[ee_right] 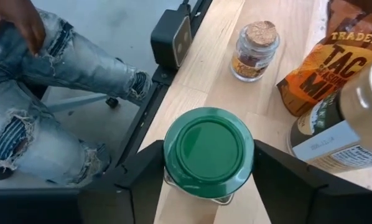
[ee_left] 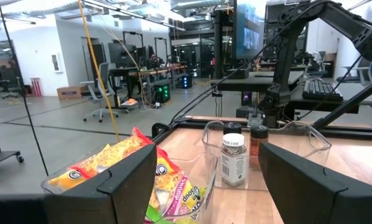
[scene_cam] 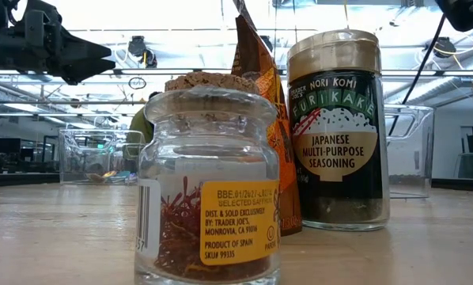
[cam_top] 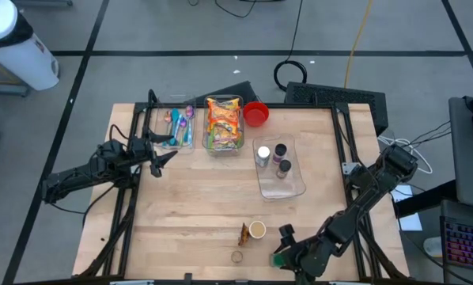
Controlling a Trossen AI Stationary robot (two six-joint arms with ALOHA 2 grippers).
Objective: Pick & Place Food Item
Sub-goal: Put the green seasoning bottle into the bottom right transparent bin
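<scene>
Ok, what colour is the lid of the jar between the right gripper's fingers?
Green. The jar's lid shows best in the right wrist view, between the right gripper fingers.

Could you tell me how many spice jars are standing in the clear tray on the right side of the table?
3 in the clear tray: a white-capped jar, a dark-lidded jar beside it, another dark jar nearer the front. None seem hidden.

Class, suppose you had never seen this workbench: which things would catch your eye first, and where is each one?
The right tool brackets a green-lidded jar at the table's near edge, beside a small cork-stoppered saffron jar, a furikake seasoning jar and an orange taco mix packet. Farther back, a clear bin of bright snack packets sits beside a red cup. The left tool hovers open near that bin.
</scene>
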